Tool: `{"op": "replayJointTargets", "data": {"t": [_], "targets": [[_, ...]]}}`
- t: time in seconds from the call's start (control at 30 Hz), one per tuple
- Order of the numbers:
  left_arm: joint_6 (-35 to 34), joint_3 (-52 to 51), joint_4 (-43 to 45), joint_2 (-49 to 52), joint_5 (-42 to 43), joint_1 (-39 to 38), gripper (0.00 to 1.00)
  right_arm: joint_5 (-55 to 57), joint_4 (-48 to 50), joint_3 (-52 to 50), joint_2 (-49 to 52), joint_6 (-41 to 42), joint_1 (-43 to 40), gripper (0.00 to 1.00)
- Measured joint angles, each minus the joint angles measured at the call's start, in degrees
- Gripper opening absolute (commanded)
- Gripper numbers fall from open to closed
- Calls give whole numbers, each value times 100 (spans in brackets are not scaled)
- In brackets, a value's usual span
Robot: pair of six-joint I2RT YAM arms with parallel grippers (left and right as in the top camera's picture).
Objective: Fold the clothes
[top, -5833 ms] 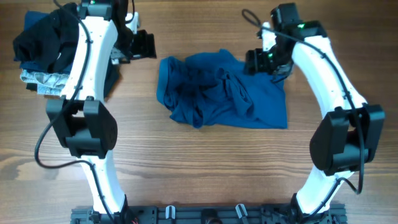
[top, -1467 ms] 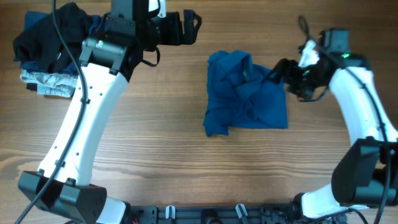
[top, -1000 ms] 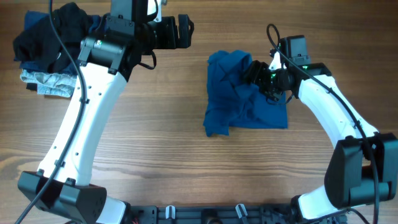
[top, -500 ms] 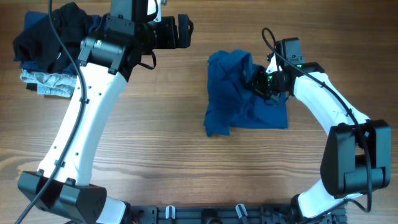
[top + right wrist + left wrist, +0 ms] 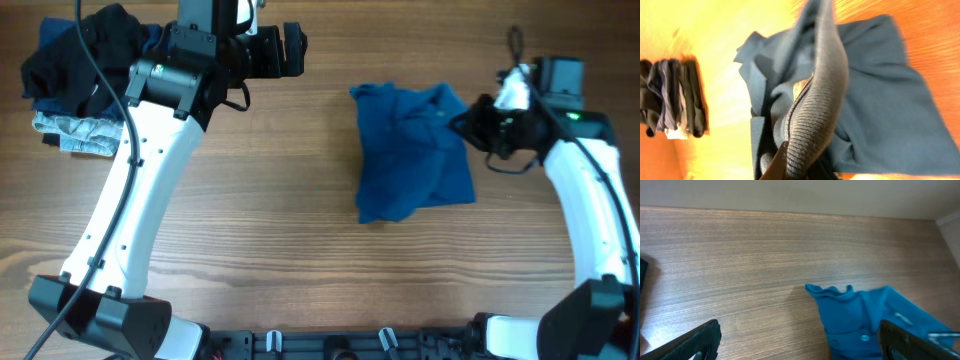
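Pinching the clothes (image 5: pixel 412 150) at their right edge, your right claw (image 5: pixel 468 124) holds them tight; your left claw (image 5: pixel 288 50) hangs wide above the table (image 5: pixel 250 210).

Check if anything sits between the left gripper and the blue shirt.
Nothing visible: only bare table lies between the left gripper and the blue shirt. The dark clothes pile sits to the other side. The right gripper is shut on the shirt's edge.

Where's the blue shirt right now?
Overhead view: the blue shirt lies crumpled on the table, right of centre, its upper right edge pinched in the right gripper; the dark clothes pile sits far off, top-left.
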Motion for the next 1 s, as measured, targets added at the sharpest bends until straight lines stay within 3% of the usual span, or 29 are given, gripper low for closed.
{"op": "replayJointTargets", "data": {"t": [0.13,0.3,0.53,0.63,0.67,0.7,0.73,0.87,1.0], "targets": [[0,0,-2,0,-15,0,100,404,-573,9,-24,-149,-503,4],[0,0,0,0,-22,0,100,1362,-546,-223,133,-170,-708,4],[0,0,-4,0,-39,0,100,2262,1023,-448,1167,-752,-879,4],[0,0,-22,0,-39,0,100,2448,1799,-452,1556,-1099,-992,9],[0,0,-31,0,-39,0,100,2476,1932,-452,1633,-1193,-1051,41],[0,0,-39,0,-39,0,100,2503,1987,-452,1683,-1272,-1117,83],[0,0,-55,0,-39,0,100,2511,1989,-452,1718,-1346,-1209,100],[0,0,-87,0,-39,0,100,2463,1364,-212,1725,-1567,-1488,100],[0,0,-120,0,-39,0,100,2065,127,664,1722,-1663,-1502,100]]}}
